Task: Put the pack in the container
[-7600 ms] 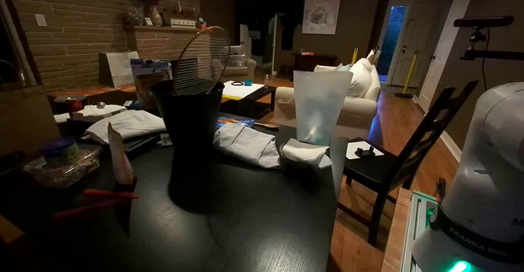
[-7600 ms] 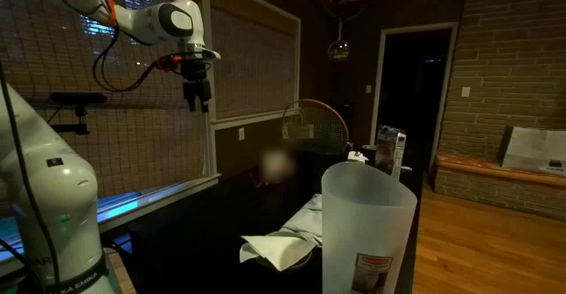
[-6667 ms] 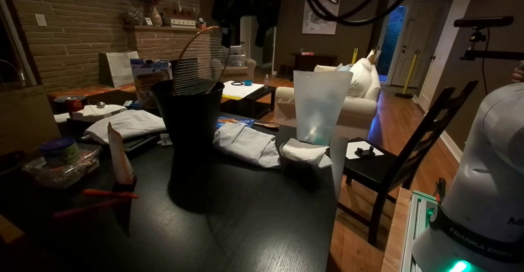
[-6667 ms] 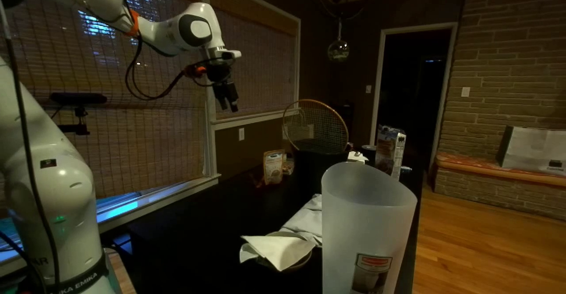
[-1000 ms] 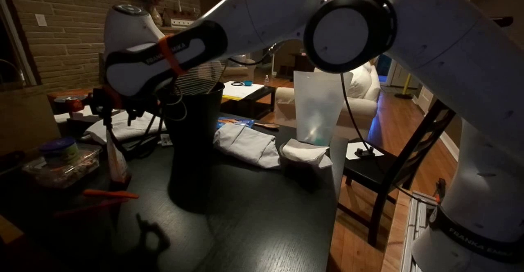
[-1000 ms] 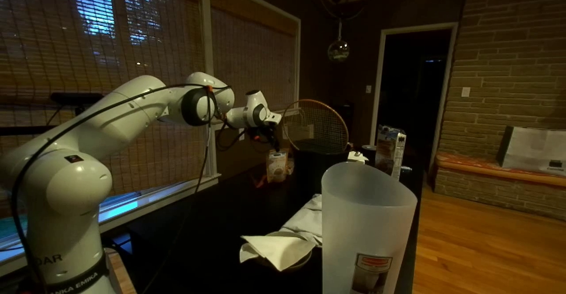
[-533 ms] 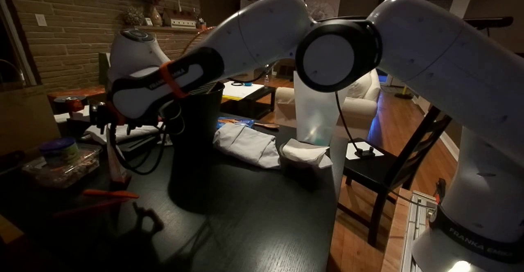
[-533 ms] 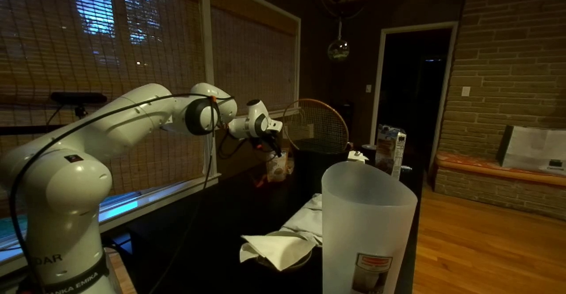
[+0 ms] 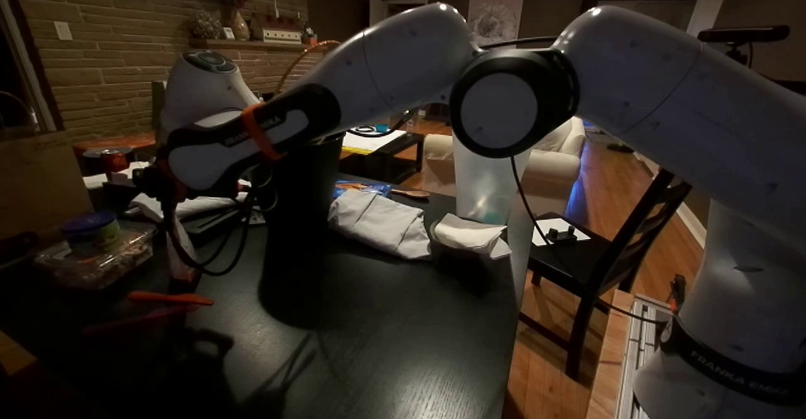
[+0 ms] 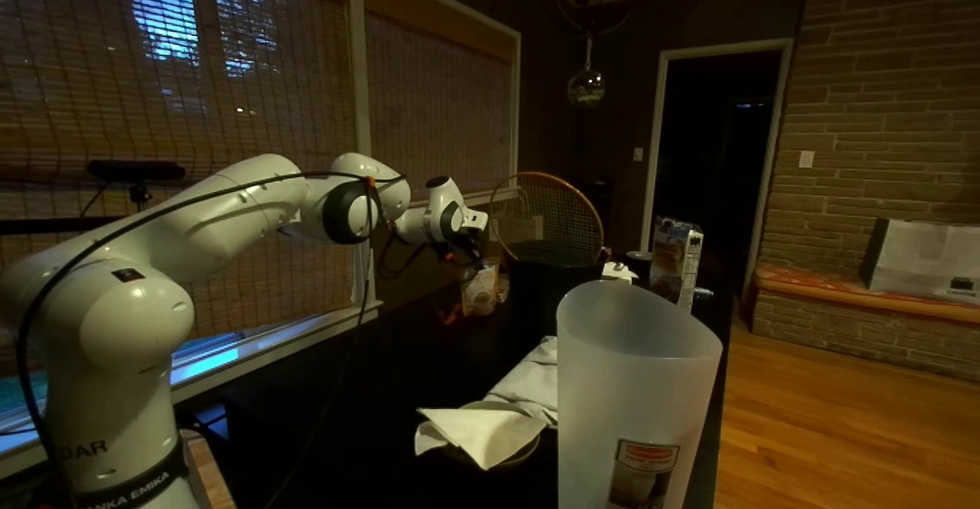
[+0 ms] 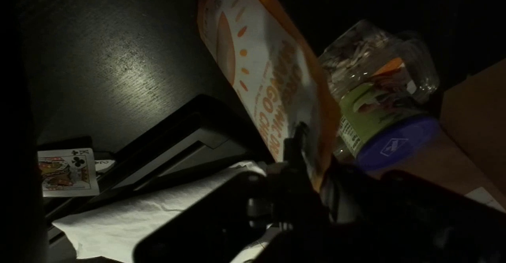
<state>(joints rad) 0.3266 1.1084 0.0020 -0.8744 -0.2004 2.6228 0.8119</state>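
Exposure's low in both exterior views; the wrist view is darker. Blue light filters through the blinds [image 10: 191, 73]. In an exterior view: broad glare on the table [image 9: 403, 356], dark shadows across the left of it, pinpoint highlights on the arm [image 9: 409, 53]. Wrist view: hazy bright patch on the table, gripper [image 11: 316, 164] crushed to near-black (barely any detail), shadow over the pack [image 11: 272, 77], lettering slightly soft, top right mostly black.

The jutting racket [image 10: 545, 222] obstructs; foreground tabletop [image 9: 390, 331] lies open.
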